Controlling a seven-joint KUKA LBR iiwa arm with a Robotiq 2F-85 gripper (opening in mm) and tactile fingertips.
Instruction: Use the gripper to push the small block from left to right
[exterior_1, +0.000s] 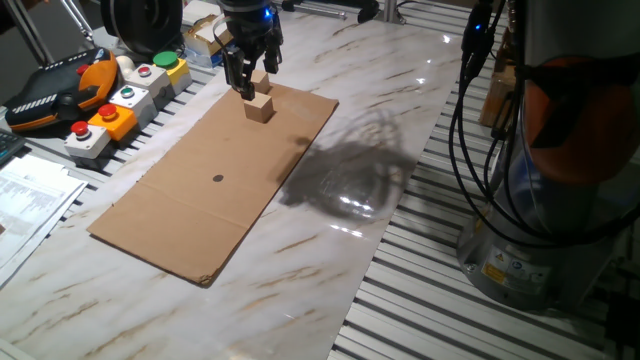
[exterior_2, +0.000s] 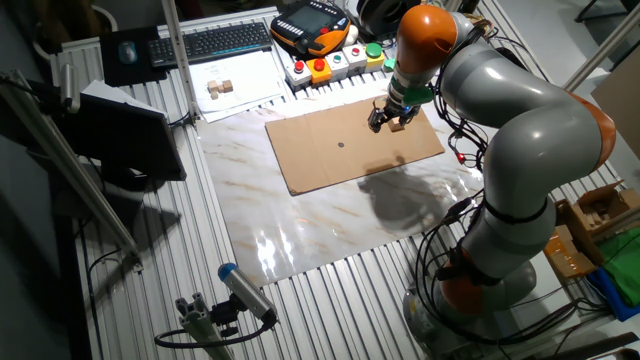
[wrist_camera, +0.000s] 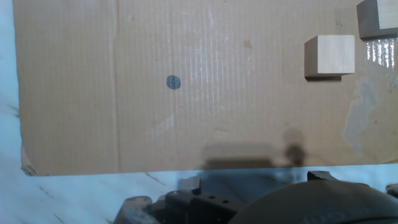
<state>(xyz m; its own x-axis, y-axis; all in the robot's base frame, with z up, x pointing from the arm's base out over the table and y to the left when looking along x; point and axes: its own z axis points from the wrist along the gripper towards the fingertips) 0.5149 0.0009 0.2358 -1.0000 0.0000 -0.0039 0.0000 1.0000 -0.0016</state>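
Note:
The small block is a pale wooden cube standing at the far end of a cardboard sheet. It also shows in the hand view and in the other fixed view. My black gripper hangs high above the table, its fingers apart with nothing held. From the other side the gripper only seems to sit right beside the cube. A second, darker block lies close behind the first. Dark parts of the gripper show along the bottom edge of the hand view.
A black dot marks the middle of the cardboard. Button boxes and an orange teach pendant line the far left edge, with papers near them. The robot's base and cables stand at the right.

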